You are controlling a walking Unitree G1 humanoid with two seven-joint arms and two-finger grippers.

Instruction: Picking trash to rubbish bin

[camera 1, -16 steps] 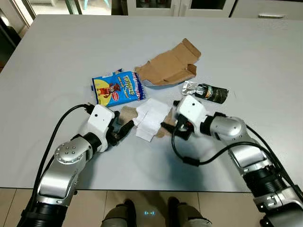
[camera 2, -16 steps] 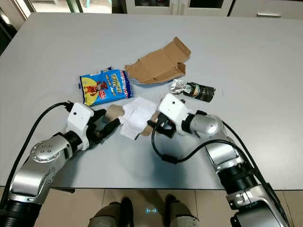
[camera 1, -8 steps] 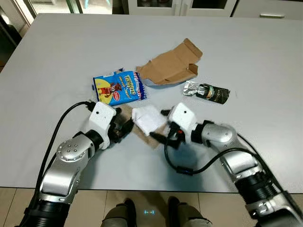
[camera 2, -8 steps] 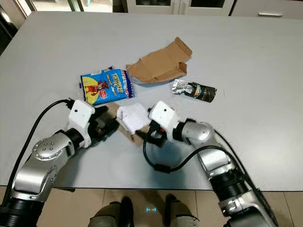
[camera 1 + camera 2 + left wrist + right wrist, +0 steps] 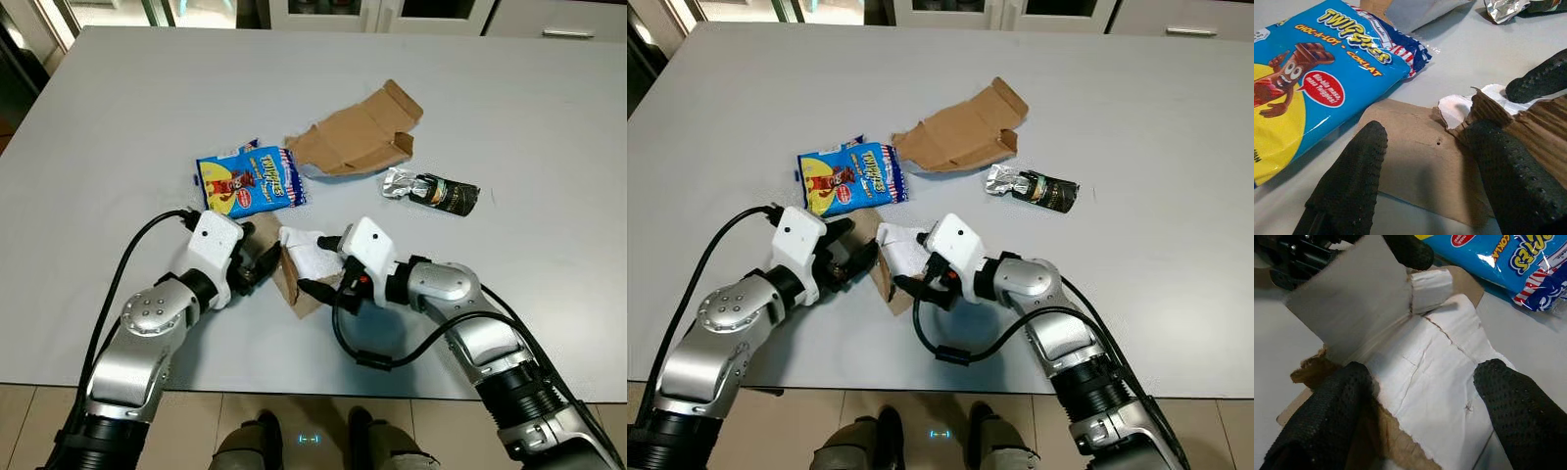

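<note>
We squeeze inward: right gripper [image 5: 323,266] now closer to left gripper [image 5: 263,264] than half second ago, white paper [image 5: 306,251] and torn cardboard [image 5: 292,288] bunched, tilted up off desk [image 5: 118,117]. Both grippers' fingers spread around pile, nothing clamped. Gathering works; grasp pending.

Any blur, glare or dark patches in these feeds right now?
Eye views: sharp, evenly lit grey table, soft shadows under both arms. Left wrist view: snack packet crisp and glossy, near fingers soft. Right wrist view: white paper clear, fingers slightly blurred.
</note>
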